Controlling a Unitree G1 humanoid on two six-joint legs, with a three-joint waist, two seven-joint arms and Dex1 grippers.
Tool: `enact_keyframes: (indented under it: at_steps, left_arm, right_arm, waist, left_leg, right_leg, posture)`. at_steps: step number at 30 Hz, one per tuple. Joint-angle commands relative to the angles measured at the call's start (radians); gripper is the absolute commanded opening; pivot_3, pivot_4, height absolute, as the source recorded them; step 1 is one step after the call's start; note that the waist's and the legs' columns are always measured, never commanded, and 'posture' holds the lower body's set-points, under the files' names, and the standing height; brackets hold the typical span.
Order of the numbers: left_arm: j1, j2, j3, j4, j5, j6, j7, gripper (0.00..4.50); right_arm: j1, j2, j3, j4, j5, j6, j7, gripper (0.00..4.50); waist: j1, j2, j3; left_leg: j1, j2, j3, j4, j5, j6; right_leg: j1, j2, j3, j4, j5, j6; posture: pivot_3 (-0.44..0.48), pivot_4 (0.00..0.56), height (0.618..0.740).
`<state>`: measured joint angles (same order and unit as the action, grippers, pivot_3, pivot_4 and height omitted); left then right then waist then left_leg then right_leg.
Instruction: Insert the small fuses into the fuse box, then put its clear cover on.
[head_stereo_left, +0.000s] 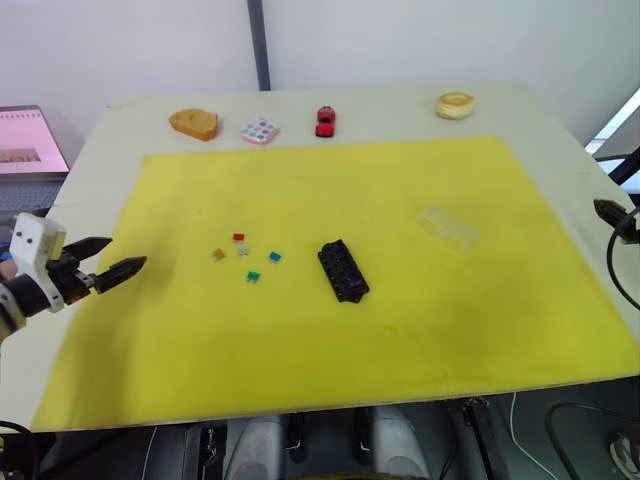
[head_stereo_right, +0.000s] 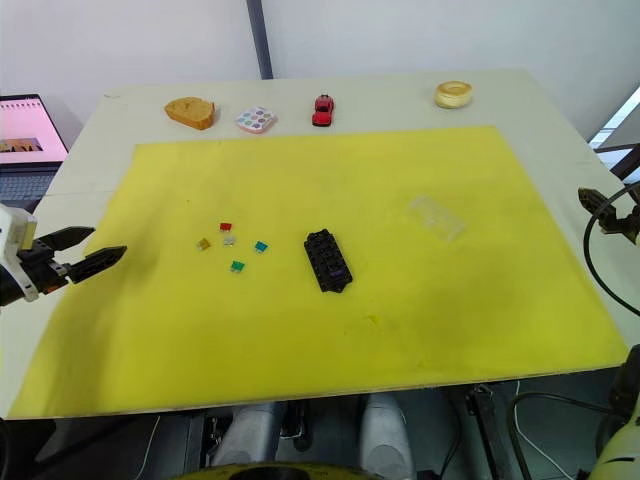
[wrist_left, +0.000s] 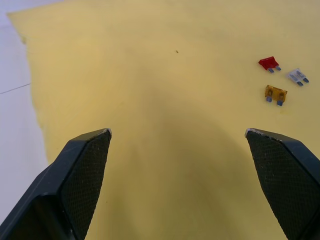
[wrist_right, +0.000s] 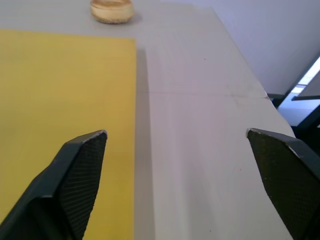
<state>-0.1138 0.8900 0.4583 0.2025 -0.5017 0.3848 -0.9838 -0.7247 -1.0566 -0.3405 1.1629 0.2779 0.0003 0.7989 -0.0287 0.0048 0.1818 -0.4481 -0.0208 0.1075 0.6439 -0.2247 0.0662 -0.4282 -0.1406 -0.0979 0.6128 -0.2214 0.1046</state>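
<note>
Hovering at left edge of yellow mat (head_stereo_left: 420, 330): left gripper (head_stereo_left: 112, 258), fingers spread wide, holding nothing. Right gripper (head_stereo_right: 592, 206) at right table edge, fingers also wide apart, nothing held. Mid-mat: black fuse box (head_stereo_left: 343, 270), purple fuse seated near its close end. Loose fuses (head_stereo_left: 246, 257) clustered just left of box: red, orange, grey, green, teal. Clear cover (head_stereo_left: 447, 227) right of box, apart. Far edge: red toy car (head_stereo_left: 325, 121). No legible writing.

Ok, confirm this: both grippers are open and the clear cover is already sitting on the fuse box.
Not quite. Both the left gripper and right gripper are open, but the clear cover lies apart from the fuse box, on the yellow mat, as the left eye view shows.
</note>
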Motion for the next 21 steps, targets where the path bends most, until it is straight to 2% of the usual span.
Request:
enact_keyframes:
  at_steps: [1, 5, 11, 16, 21]
  left_arm:
    - [0.012, 0.001, 0.03, -0.027, 0.001, -0.018, 0.014, 4.5]
    - [0.045, 0.007, 0.039, -0.049, -0.031, 0.04, 0.006, 4.5]
    - [0.025, 0.012, 0.021, -0.047, -0.012, 0.031, 0.013, 4.5]
    - [0.008, 0.037, 0.003, -0.056, -0.037, 0.107, -0.024, 4.5]
    - [-0.06, 0.05, -0.068, -0.106, -0.055, 0.179, -0.08, 4.5]
  right_arm:
    - [-0.03, -0.008, -0.013, -0.005, -0.012, -0.022, -0.02, 4.43]
    - [-0.029, 0.008, 0.0, -0.019, -0.03, -0.024, -0.014, 4.43]
    - [-0.055, 0.041, 0.003, -0.036, -0.044, -0.05, -0.025, 4.43]
    - [-0.137, 0.068, -0.023, -0.056, 0.0, 0.063, -0.054, 4.43]
    - [-0.223, 0.124, 0.031, -0.218, 0.011, 0.252, 0.0, 4.43]
  waist:
    - [-0.004, 0.0, 0.0]
    - [-0.006, 0.0, 0.0]
    - [-0.01, 0.0, 0.0]
    - [-0.013, 0.001, 0.0]
    - [-0.014, 0.0, 0.0]
  left_leg:
    - [0.0, 0.0, 0.0, 0.0, 0.0, 0.0]
    - [0.0, 0.0, 0.0, 0.0, 0.0, 0.0]
    - [0.0, 0.0, 0.0, 0.0, 0.0, 0.0]
    - [0.0, 0.0, 0.0, 0.0, 0.0, 0.0]
    - [0.0, 0.0, 0.0, 0.0, 0.0, 0.0]
  right_leg:
    - [0.0, 0.0, 0.0, 0.0, 0.0, 0.0]
    - [0.0, 0.0, 0.0, 0.0, 0.0, 0.0]
    - [0.0, 0.0, 0.0, 0.0, 0.0, 0.0]
    - [0.001, 0.0, 0.0, 0.0, 0.002, 0.003]
    - [0.001, 0.0, 0.0, 0.001, 0.001, 0.002]
  posture:
    - [0.0, 0.15, 0.74]
    - [0.0, 0.15, 0.74]
    - [0.0, 0.15, 0.74]
    - [0.0, 0.15, 0.74]
    - [0.0, 0.15, 0.74]
